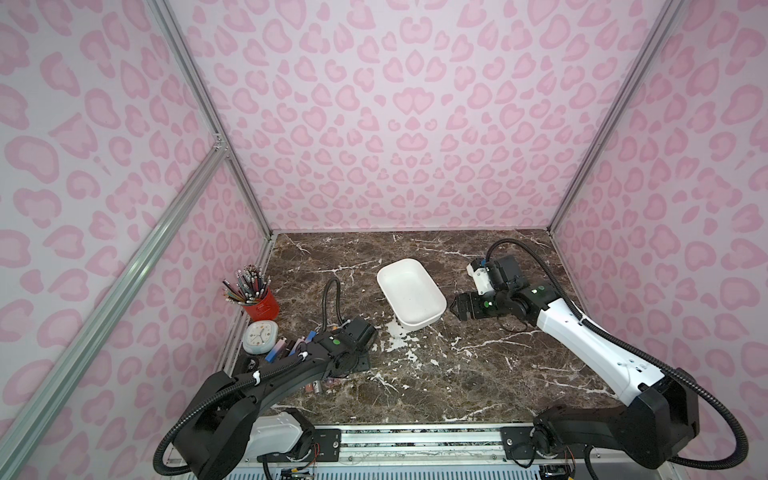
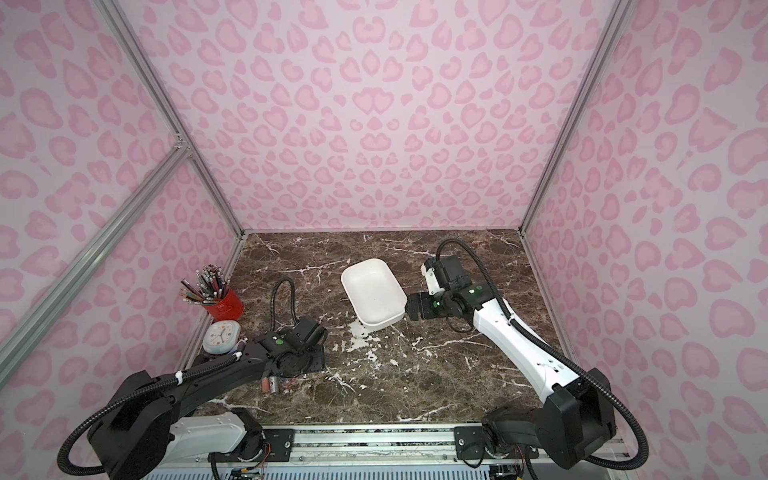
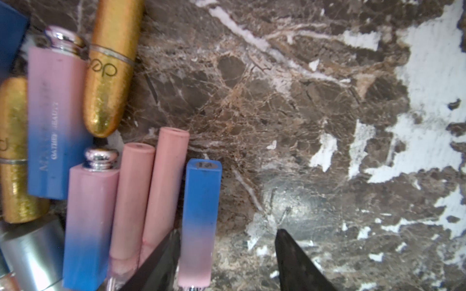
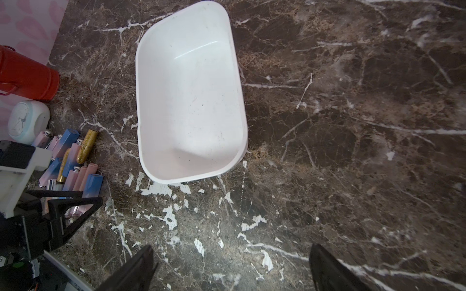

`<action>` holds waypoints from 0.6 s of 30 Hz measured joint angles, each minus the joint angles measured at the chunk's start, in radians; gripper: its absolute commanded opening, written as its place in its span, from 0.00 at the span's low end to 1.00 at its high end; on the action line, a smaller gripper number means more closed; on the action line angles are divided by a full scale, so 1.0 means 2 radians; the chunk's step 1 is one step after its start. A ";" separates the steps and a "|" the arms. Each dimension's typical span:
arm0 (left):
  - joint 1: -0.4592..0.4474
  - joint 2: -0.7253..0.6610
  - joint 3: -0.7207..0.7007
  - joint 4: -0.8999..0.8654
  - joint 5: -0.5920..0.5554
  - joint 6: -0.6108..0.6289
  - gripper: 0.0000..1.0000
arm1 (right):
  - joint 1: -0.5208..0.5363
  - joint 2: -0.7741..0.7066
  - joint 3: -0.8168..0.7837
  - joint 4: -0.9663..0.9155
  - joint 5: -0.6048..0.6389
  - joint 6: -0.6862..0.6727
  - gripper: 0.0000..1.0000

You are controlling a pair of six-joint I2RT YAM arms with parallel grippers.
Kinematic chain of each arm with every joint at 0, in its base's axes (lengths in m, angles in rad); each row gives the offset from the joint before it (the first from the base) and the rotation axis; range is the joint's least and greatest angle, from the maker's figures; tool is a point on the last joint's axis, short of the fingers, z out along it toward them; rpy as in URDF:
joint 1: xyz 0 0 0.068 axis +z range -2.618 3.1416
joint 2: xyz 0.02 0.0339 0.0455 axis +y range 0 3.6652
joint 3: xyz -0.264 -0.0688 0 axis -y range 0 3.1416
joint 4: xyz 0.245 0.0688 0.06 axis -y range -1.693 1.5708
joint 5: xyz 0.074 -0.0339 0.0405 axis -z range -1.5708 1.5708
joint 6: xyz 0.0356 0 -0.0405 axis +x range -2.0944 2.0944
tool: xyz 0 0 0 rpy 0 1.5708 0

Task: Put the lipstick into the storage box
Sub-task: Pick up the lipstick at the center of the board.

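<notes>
Blue-to-pink square lipstick (image 3: 200,221) lying flat on the marble table (image 3: 302,126), outermost of a cluster of lipsticks (image 3: 131,201) at the table's left edge, well apart from the white storage box (image 1: 409,291); left gripper (image 3: 227,231) straddling it, jaws apart, not clamped; right gripper (image 4: 232,248) spread wide over bare table near the box; clock (image 1: 260,336) and red pencil cup (image 1: 261,305) beside the cluster.

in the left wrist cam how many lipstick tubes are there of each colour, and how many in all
gold glitter round tubes: 2
pink-to-blue square tubes: 3
plain pink round tubes: 2
silver metal tube: 1
total: 8
not counted: blue piece and peach glitter bit, both cut off by the frame
</notes>
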 measured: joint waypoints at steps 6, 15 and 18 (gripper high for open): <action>0.000 0.013 0.000 0.004 0.006 0.002 0.48 | 0.000 -0.006 -0.005 0.000 0.000 0.003 0.99; 0.000 0.036 0.003 0.014 0.010 0.003 0.26 | 0.000 -0.011 -0.010 0.000 0.000 0.003 0.99; 0.000 0.045 0.009 0.015 0.011 0.006 0.16 | -0.002 -0.014 -0.012 0.000 0.000 0.003 0.99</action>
